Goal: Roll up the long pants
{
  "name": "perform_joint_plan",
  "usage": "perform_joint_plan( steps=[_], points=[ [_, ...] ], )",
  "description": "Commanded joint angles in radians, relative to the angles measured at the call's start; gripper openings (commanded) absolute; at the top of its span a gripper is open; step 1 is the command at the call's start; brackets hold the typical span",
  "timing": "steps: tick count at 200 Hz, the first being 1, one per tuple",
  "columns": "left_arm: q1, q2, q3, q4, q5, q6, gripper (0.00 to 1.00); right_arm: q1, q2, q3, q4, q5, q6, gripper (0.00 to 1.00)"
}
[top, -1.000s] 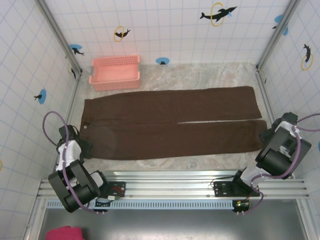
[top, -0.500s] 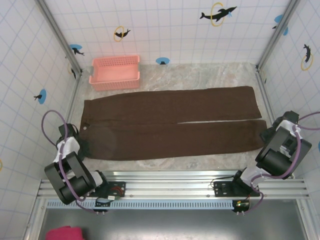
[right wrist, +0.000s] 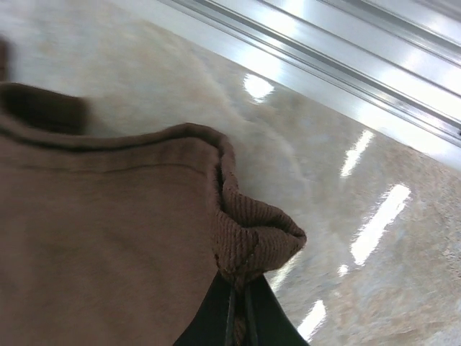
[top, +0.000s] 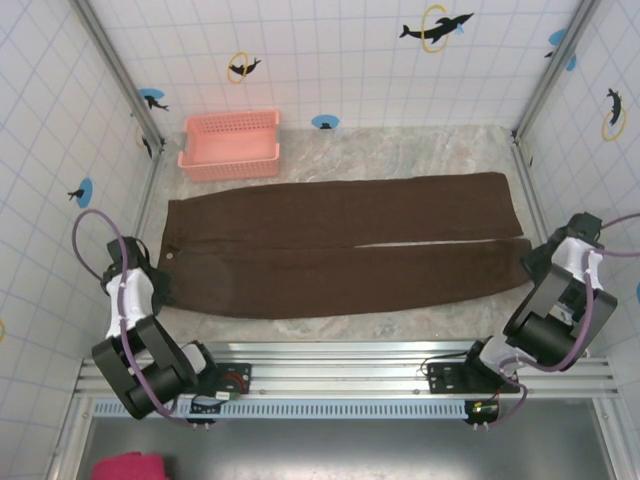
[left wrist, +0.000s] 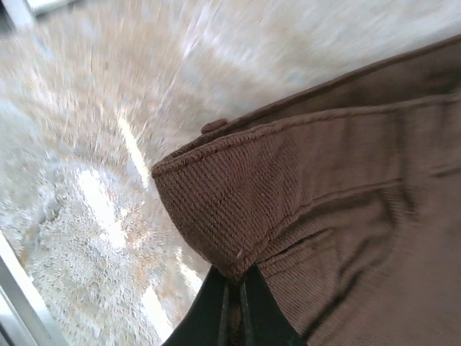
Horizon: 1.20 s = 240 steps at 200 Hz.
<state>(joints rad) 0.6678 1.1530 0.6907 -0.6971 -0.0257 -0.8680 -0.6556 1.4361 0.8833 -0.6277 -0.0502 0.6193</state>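
Pants (top: 340, 250) ends pinched in left end effector (left wrist: 235, 288), right end effector (right wrist: 238, 297)

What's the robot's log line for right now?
left gripper: shut on long pants waistband corner | right gripper: shut on leg hem corner | long pants: spread flat, not rolled

Marble table (top: 400, 155) bears long pants (top: 340, 250) (flat); pink basket (top: 228, 167).

The long pants (top: 340, 250) are made of matt, finely ribbed brown cloth. The table (top: 420, 150) is finished in a glossy, marbled surface on which light is reflected. The basket (top: 230, 166) is moulded from pink perforated plastic, and the rail (top: 350, 378) is made of bright metal.
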Motion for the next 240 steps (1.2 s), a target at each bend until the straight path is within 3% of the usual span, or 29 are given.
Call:
perform_joint_plan(
  steps=[1,37,59,99,130,182,240],
  points=[
    [0.006,-0.048,0.134,-0.083,0.021,0.067,0.0,0.039,-0.051,0.097,-0.013,-0.016,-0.004,0.0],
    [-0.031,-0.003,0.297,-0.099,0.017,0.033,0.0,0.117,-0.042,0.249,-0.001,-0.002,0.029,0.0],
    [-0.061,0.102,0.396,-0.078,0.003,0.021,0.0,0.158,0.008,0.343,0.014,0.042,0.06,0.0],
    [-0.159,0.328,0.577,-0.038,-0.06,-0.022,0.0,0.228,0.188,0.516,0.045,0.091,0.127,0.0],
    [-0.179,0.476,0.683,0.0,-0.073,-0.054,0.0,0.288,0.323,0.657,0.024,0.155,0.168,0.0],
    [-0.196,0.69,0.906,0.014,-0.071,-0.039,0.0,0.345,0.485,0.774,0.018,0.204,0.205,0.0],
    [-0.203,0.821,1.012,0.037,-0.06,-0.042,0.0,0.375,0.564,0.788,0.01,0.251,0.237,0.0]
  ],
)
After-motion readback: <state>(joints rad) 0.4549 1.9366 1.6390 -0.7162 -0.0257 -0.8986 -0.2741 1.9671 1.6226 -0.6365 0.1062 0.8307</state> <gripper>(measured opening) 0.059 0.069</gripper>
